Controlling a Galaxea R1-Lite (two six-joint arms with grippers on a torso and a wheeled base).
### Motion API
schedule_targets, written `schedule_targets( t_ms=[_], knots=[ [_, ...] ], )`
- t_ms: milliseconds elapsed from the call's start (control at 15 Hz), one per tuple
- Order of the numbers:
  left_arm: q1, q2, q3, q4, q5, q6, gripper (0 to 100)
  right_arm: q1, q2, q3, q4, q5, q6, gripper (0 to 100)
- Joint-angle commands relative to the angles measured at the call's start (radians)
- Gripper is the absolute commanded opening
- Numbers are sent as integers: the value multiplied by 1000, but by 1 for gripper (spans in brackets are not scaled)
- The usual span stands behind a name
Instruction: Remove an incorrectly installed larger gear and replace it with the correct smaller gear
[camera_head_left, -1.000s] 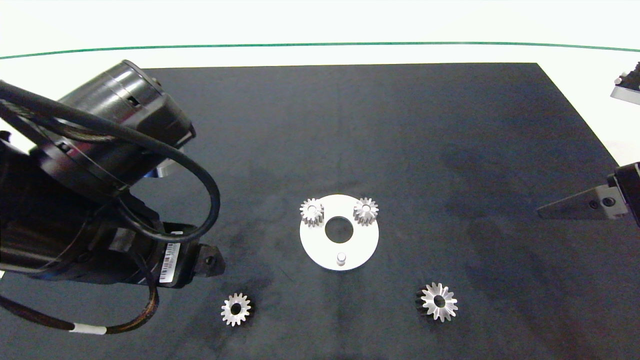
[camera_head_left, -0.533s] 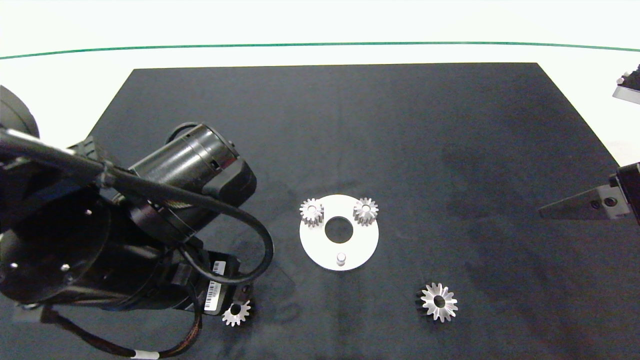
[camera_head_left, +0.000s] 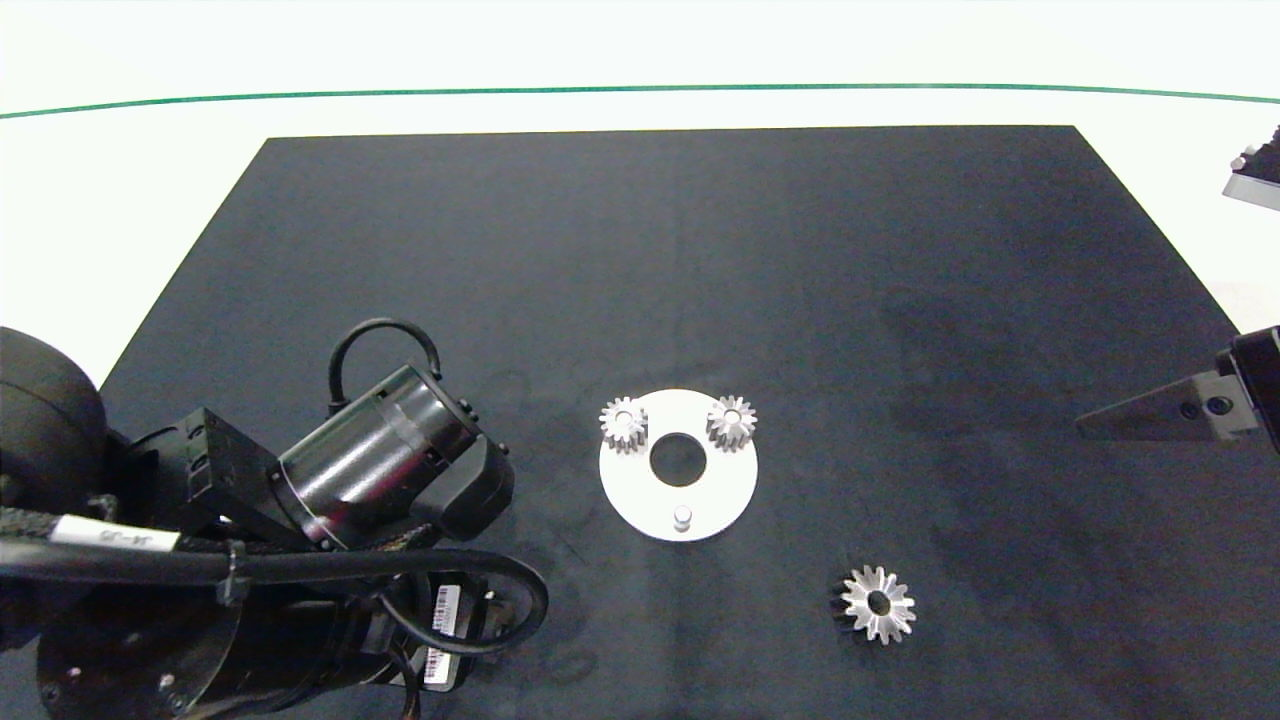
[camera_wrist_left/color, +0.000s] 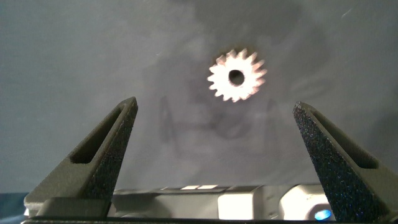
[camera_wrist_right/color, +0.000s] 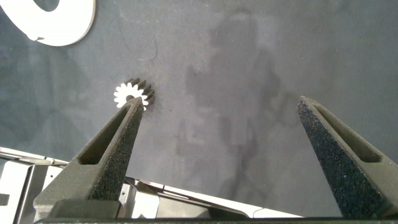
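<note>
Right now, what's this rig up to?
A gear swap is partway done. The larger gear is already off and lies on the black mat, nearer the camera than the white disc and to its right. The disc carries two small gears on its far pegs; its near peg is bare. The left pincer, open, hangs over the smaller gear lying loose on the mat. The right pincer, also open, is parked at the right edge.
</note>
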Motion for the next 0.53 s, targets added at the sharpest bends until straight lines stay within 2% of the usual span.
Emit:
schedule_targets(
  t_ms=[67,133,267,533],
  knots=[
    [1,1,16,-12,2,-38,100,0,2,0,4,0,1,100],
    [3,4,22,-28,2,-74,100,0,5,1,4,0,1,100],
    [4,13,42,-52,2,-106,100,0,5,1,4,0,-1,100],
    [4,47,65,-91,2,-121,100,0,8,3,4,0,1,100]
  ],
)
